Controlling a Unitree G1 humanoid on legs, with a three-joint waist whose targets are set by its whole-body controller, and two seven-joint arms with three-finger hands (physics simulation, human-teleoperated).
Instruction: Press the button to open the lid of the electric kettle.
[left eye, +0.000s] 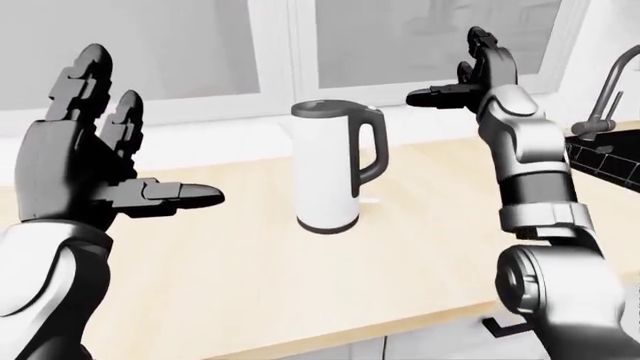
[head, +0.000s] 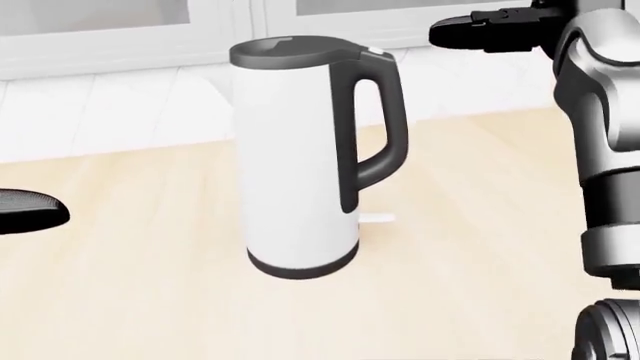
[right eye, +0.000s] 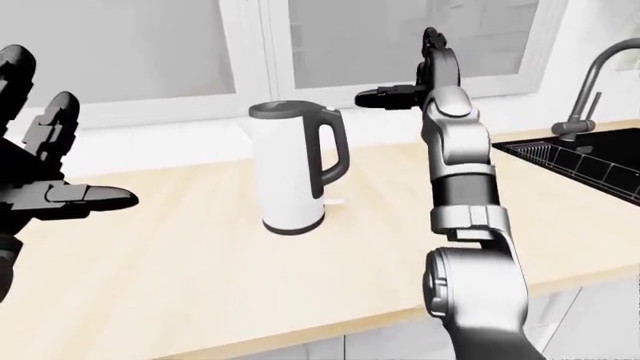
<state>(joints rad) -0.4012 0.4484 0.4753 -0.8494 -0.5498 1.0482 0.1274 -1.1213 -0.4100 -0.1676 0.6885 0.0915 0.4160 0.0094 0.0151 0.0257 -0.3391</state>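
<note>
A white electric kettle (head: 295, 157) with a dark grey lid (head: 290, 52) and handle (head: 385, 120) stands upright on the pale wooden counter (head: 480, 247). Its lid is down. A small light button (head: 376, 52) sits where the handle meets the lid. My right hand (left eye: 445, 69) is open and raised, to the right of the kettle's top and a little above it. Its thumb (head: 475, 34) points left toward the button without touching it. My left hand (left eye: 150, 127) is open with fingers spread, well left of the kettle and holding nothing.
A black sink (right eye: 590, 161) with a curved tap (right eye: 588, 82) lies at the right end of the counter. White window frames (left eye: 285, 52) and a sill run behind the kettle. A small white tab (head: 377, 219) lies by the kettle's base.
</note>
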